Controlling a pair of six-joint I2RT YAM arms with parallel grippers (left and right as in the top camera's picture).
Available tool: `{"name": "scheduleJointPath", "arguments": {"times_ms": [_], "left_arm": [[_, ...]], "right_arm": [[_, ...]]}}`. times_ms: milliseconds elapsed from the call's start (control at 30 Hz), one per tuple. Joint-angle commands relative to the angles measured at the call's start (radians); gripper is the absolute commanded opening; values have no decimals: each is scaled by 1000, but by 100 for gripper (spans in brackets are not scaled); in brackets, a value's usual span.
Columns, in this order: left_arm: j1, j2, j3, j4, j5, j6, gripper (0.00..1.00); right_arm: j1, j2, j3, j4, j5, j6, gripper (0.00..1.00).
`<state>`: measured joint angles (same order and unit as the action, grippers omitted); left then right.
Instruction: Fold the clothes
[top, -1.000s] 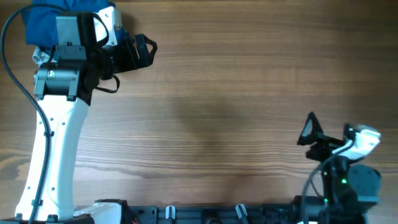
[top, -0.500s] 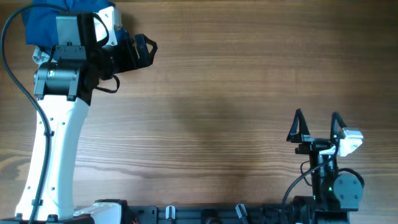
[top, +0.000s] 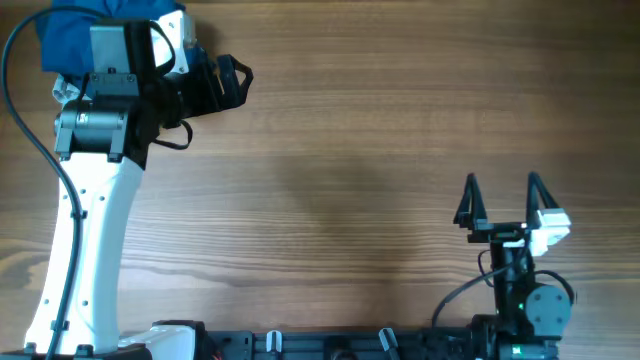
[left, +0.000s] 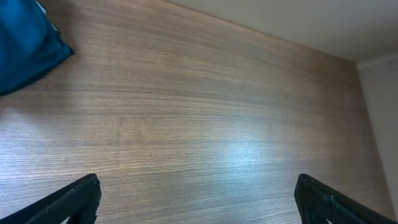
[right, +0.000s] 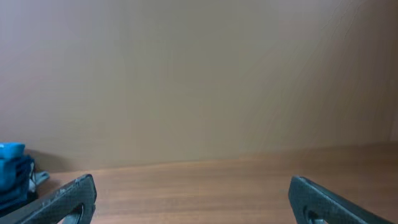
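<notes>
Right claw (top: 503, 198) spread wide, empty, above the bench (top: 360, 130) near its near right corner | left claw (top: 240, 80) spread wide, empty, toward the far left corner | clothes (top: 65, 35): blue fabric bunched at the far left corner, partly hidden by the left arm.

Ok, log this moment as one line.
left gripper: open, empty | right gripper: open, empty | blue garment: far-left corner, not gripped

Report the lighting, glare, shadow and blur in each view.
Overhead: even light, sharp, with a faint broad shadow across the middle of the table. Left wrist: a pale glare patch on the table right of centre, and the blue cloth is crisp. Right wrist: hazy, low contrast, soft throughout.
</notes>
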<state>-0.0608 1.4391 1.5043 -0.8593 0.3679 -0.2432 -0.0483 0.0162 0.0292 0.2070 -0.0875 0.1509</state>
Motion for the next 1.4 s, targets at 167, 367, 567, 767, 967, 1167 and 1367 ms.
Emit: {"name": "scheduleJointPath", "arguments": {"times_ms": [167, 367, 567, 767, 967, 1167, 1367], "left_arm": [[-4, 4, -4, 3, 6, 23, 100], [-4, 4, -4, 3, 6, 24, 100], [-4, 4, -4, 3, 6, 24, 100], [-4, 4, -4, 3, 6, 23, 100], [-4, 4, -4, 3, 6, 23, 100], [-3, 4, -4, -35, -26, 24, 100], [-8, 4, -6, -117, -78, 27, 100]], "right_arm": [[6, -13, -24, -51, -26, -99, 100], [6, -13, -24, -200, -22, -126, 100], [6, -13, -24, -200, -22, -125, 100], [6, -13, -24, -200, -22, -125, 100], [6, -13, -24, -200, -22, -125, 100], [6, -13, -24, -200, -22, -125, 100], [6, -13, -24, -200, -22, -124, 100]]}}
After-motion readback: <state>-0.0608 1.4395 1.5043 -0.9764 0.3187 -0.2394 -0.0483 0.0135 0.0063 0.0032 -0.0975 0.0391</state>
